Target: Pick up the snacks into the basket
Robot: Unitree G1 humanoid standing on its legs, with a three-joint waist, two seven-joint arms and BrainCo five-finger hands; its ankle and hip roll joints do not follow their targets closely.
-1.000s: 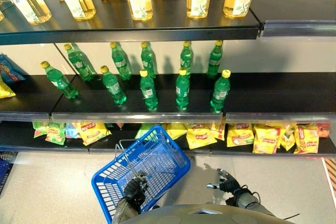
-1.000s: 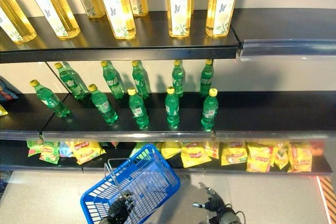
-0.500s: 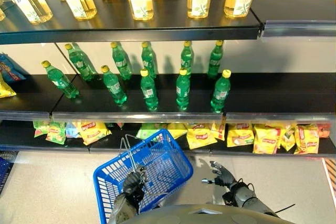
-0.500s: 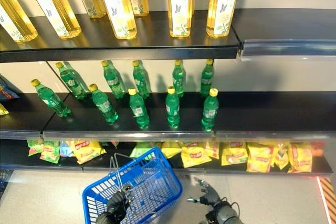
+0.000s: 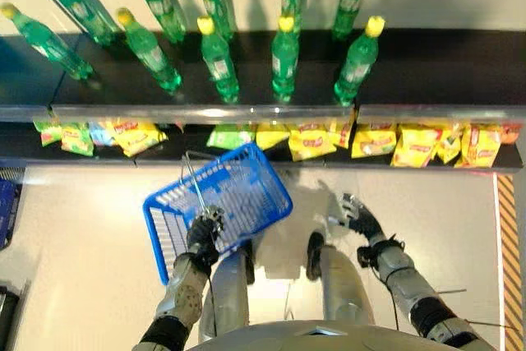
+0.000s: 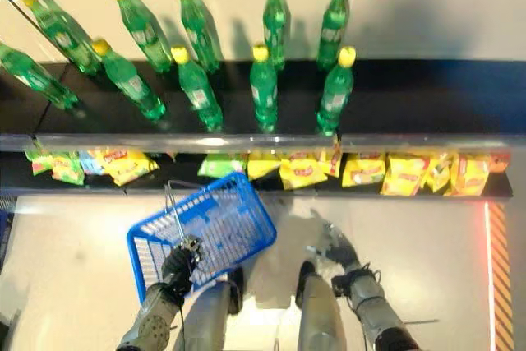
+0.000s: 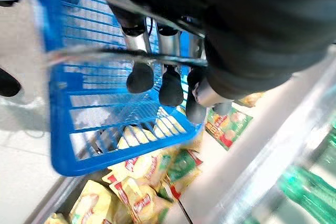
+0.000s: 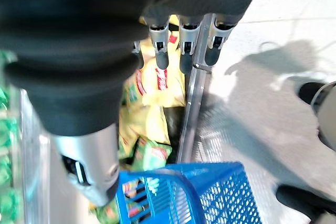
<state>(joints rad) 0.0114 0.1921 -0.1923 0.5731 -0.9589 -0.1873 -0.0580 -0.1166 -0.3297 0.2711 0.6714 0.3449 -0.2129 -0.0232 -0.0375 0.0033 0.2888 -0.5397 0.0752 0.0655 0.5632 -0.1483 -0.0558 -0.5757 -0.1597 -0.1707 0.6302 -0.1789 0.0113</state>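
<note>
Left hand (image 5: 203,234) curled round the wire handle (image 5: 196,189) of the blue basket (image 5: 246,187), fingers (image 7: 140,76) hooked over the metal bar in the left wrist view. Basket carried tilted above the pale floor (image 5: 82,228), its far corner just in front of the bottom shelf (image 5: 16,139). No snack visible inside; blue mesh base bare in the left wrist view.

Right hand (image 5: 355,214) held over the floor to the right of the basket, well apart from it, holding nothing. Fingers (image 8: 185,51) straight and relaxed in the right wrist view, pointing toward the shelf edge, thumb spread to one side.

Snacks lying in a row along the bottom shelf: yellow snack bags (image 5: 415,144) crowded at the right end, more yellow bags (image 5: 311,139) near the middle, a green bag (image 5: 230,135) just behind the basket's far corner, a yellow bag with a red label (image 5: 138,133) and a green-and-yellow bag (image 5: 67,136) toward the left. All on the shelf, untouched by either hand. Seen past the basket's rim in the left wrist view, yellow and green packets (image 7: 137,192) heaped close together.

On the shelf above, green bottles (image 5: 283,57) with yellow caps standing upright in 2 loose rows, 5 in front, behind a clear rail (image 5: 246,113) along the shelf's front edge.

A yellow-and-black striped strip (image 5: 514,244) on the floor at the far right.
</note>
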